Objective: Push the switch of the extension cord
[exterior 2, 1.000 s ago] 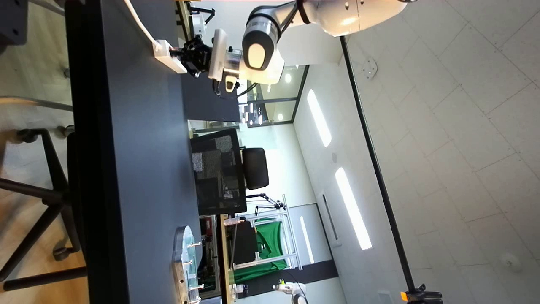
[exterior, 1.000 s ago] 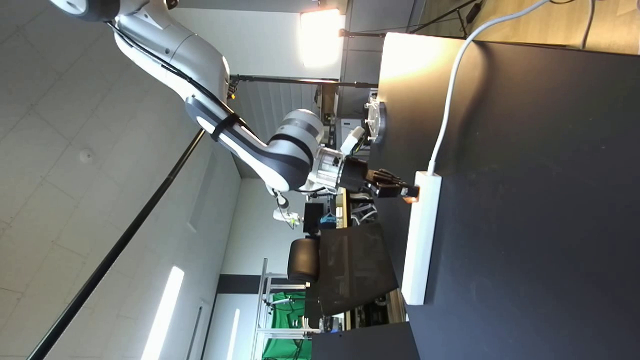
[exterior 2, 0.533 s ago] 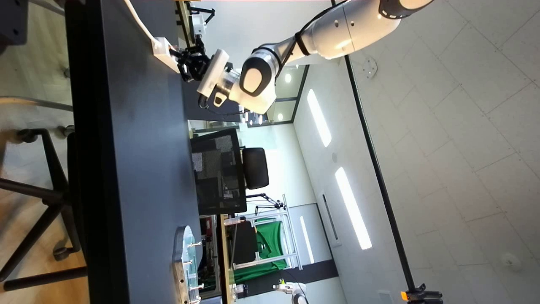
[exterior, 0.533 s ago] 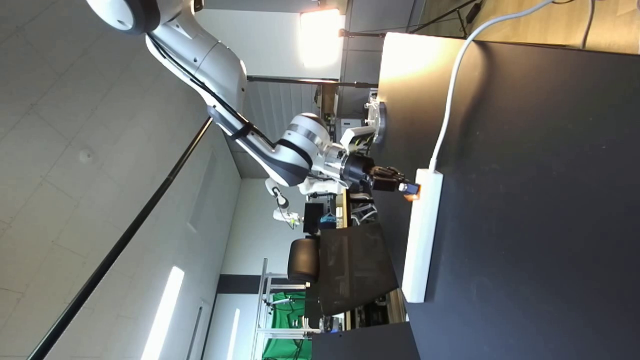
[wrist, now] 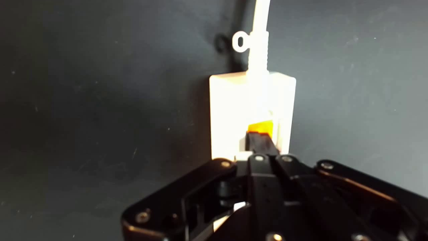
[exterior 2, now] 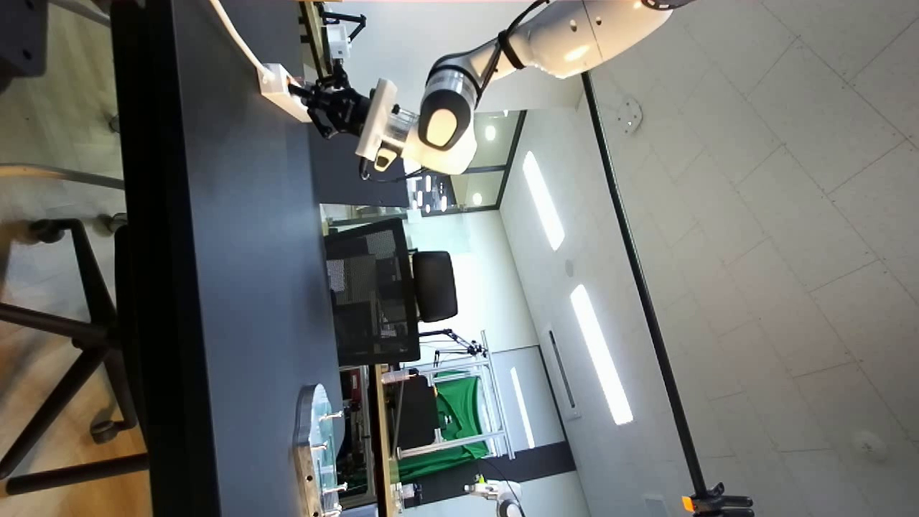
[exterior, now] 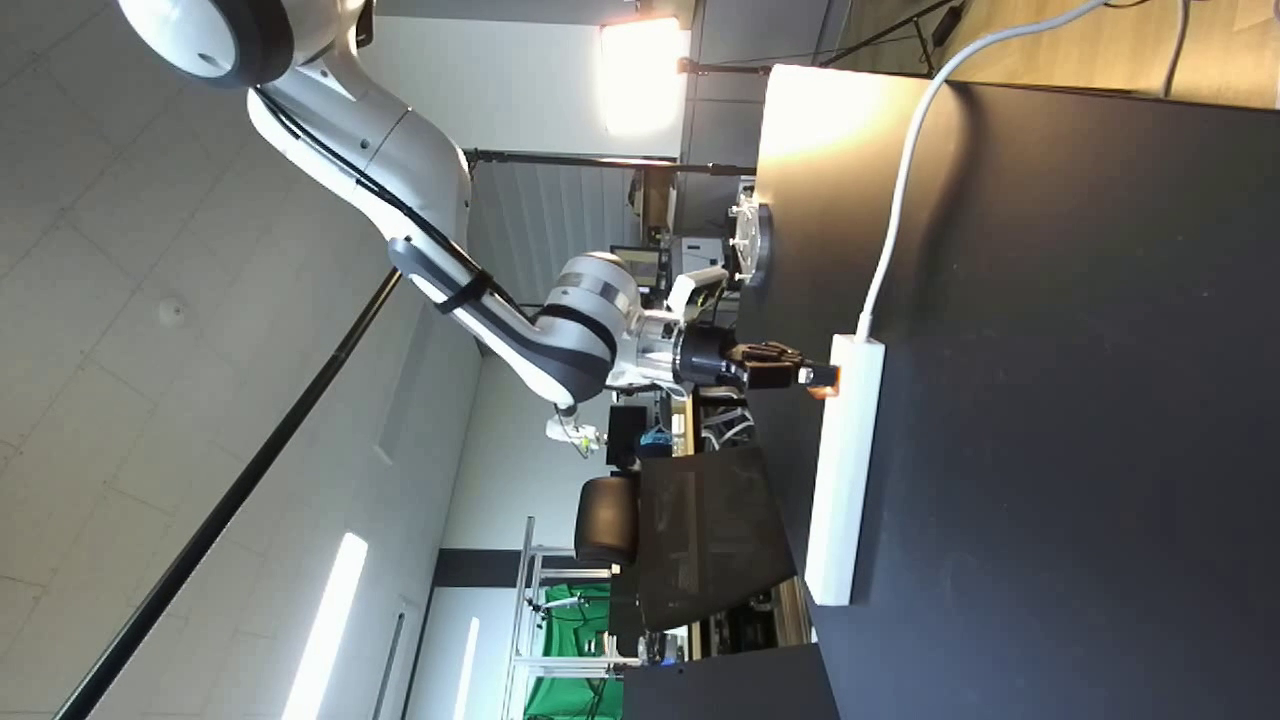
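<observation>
The white extension cord strip (exterior: 846, 490) lies on the dark table, and its cable leaves from the end near my gripper. It also shows in an exterior view (exterior 2: 277, 87) and, overexposed, in the wrist view (wrist: 229, 110). Its orange switch (wrist: 262, 127) sits near the cable end and is lit; a bit of orange also shows in an exterior view (exterior: 826, 391). My gripper (wrist: 261, 140) is shut and empty, its dark fingertips on the switch, covering its nearer part. In both exterior views the gripper (exterior: 822, 375) (exterior 2: 299, 91) meets the strip's top. Whether the switch is pressed in is not visible.
The white cable (exterior: 905, 160) runs along the table (exterior: 1060, 400) and off its edge. A clear round-edged device with metal posts (exterior 2: 319, 445) stands farther along the table. A black chair (exterior: 705, 540) stands beyond the table edge.
The arm and wrist tilted, then partly straightened back, while the fingertips stayed at the switch. The strip shifted very slightly toward its cable end. The gripper stayed shut.
</observation>
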